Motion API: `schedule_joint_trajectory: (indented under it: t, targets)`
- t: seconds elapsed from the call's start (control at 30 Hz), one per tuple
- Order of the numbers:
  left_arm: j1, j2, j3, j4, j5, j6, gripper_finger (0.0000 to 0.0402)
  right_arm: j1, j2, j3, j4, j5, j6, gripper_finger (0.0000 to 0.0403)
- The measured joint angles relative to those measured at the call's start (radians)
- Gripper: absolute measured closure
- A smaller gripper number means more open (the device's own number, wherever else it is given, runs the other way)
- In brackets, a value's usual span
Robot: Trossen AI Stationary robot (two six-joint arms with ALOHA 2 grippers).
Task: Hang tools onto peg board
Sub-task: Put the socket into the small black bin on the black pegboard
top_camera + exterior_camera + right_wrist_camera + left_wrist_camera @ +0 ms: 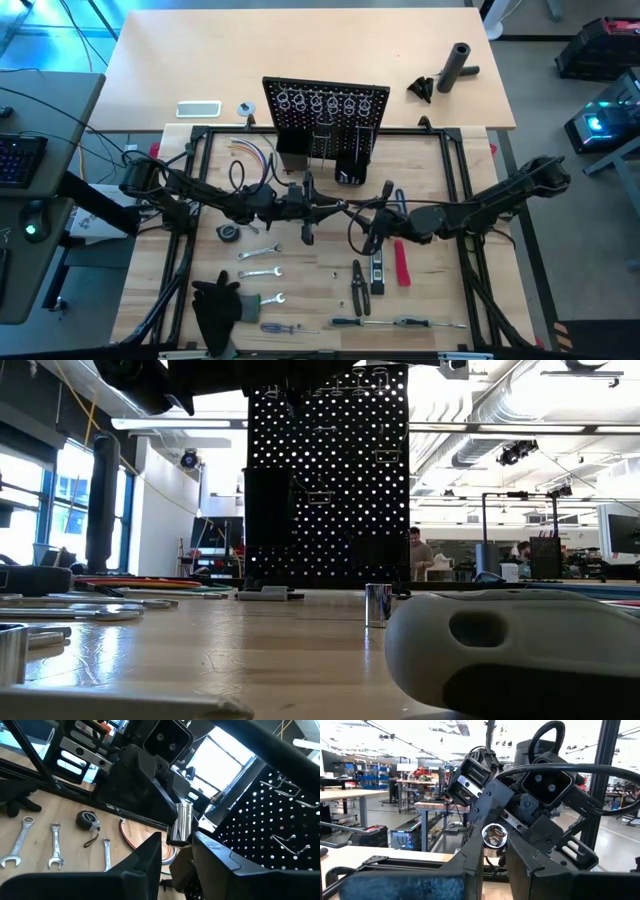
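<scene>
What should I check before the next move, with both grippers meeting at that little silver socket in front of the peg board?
1. Left gripper holds the silver socket clear of the table: ok.
2. Right gripper is lined up on the same socket, which sits between its tips: ok.
3. Right gripper has a firm hold before the left lets go: cannot tell.
4. Peg board stands upright just behind both arms: ok.
5. Bare hooks are free on the board: ok.
6. Which spot on the board suits the socket: cannot tell.
</scene>
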Motion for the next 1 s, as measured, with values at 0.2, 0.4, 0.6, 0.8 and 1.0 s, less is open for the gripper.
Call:
schedule_joint_trajectory:
  t: [0.2, 0.4, 0.6, 0.8, 1.0]
  targets:
    - [0.0, 0.0, 0.0, 0.0, 0.0, 0.0, 0.0355, 0.0, 0.0, 0.0, 0.0, 0.0, 0.01, 0.0311]
    - [-0.001, 0.0, 0.0, 0.0, 0.001, 0.0, 0.0352, 0.0, 0.0, 0.0, 0.0, -0.001, 0.011, 0.033]
    - [-0.002, 0.0, 0.0, 0.0, 0.002, 0.0, 0.0351, 0.0, 0.0, 0.0, 0.0, -0.004, 0.019, 0.0329]
    - [-0.002, 0.0, 0.0, 0.0, 0.012, 0.0, 0.035, 0.0, 0.0, 0.0, 0.0, -0.013, 0.022, 0.0315]
    - [-0.002, 0.0, 0.0, -0.001, 0.014, 0.0, 0.0349, -0.001, 0.0, 0.0, 0.0, -0.025, 0.026, 0.0311]
